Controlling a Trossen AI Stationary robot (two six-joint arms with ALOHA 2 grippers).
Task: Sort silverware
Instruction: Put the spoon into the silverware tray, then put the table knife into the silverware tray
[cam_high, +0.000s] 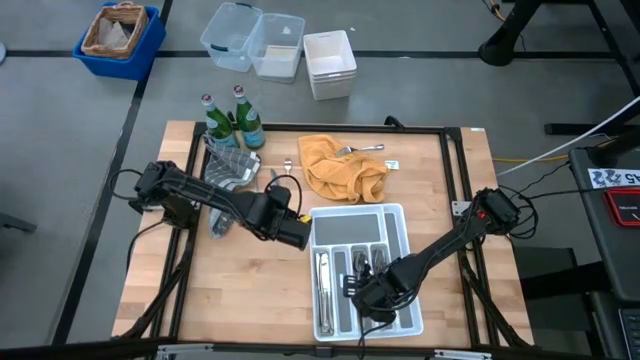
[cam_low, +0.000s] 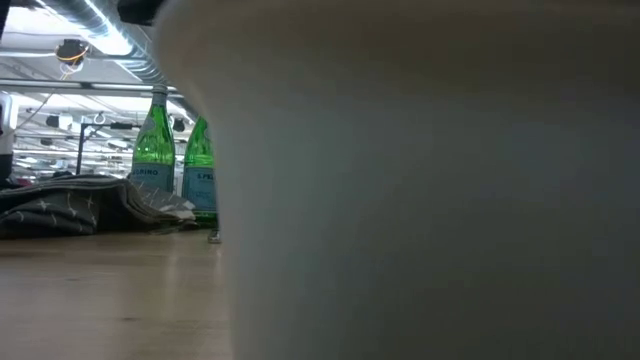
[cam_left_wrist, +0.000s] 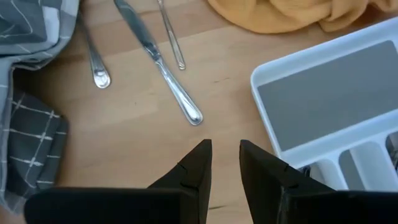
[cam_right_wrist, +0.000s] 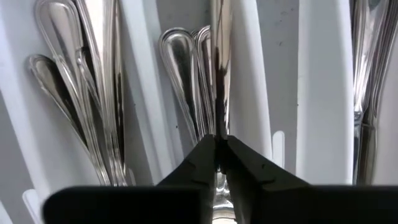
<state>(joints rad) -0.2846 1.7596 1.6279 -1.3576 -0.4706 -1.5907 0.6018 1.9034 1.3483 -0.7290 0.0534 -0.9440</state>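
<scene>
The right end effector (cam_right_wrist: 221, 152) is clenched on a piece of silverware (cam_right_wrist: 219, 74) over the white tray (cam_high: 395, 215). The left end effector (cam_left_wrist: 225, 163) hovers released near a knife (cam_left_wrist: 158, 59) on the table (cam_high: 250, 290) — orange cloth (cam_high: 340, 165) and green bottles (cam_high: 232, 118) lie beyond.

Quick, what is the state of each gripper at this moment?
Left gripper: open, holding nothing, above bare table beside the white tray.
Right gripper: closed on a piece of silverware, over the tray's compartments.

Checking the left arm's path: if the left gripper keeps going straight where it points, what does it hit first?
Probably the table knife on the bare wood ahead of the left gripper, though depth is unclear.
</scene>
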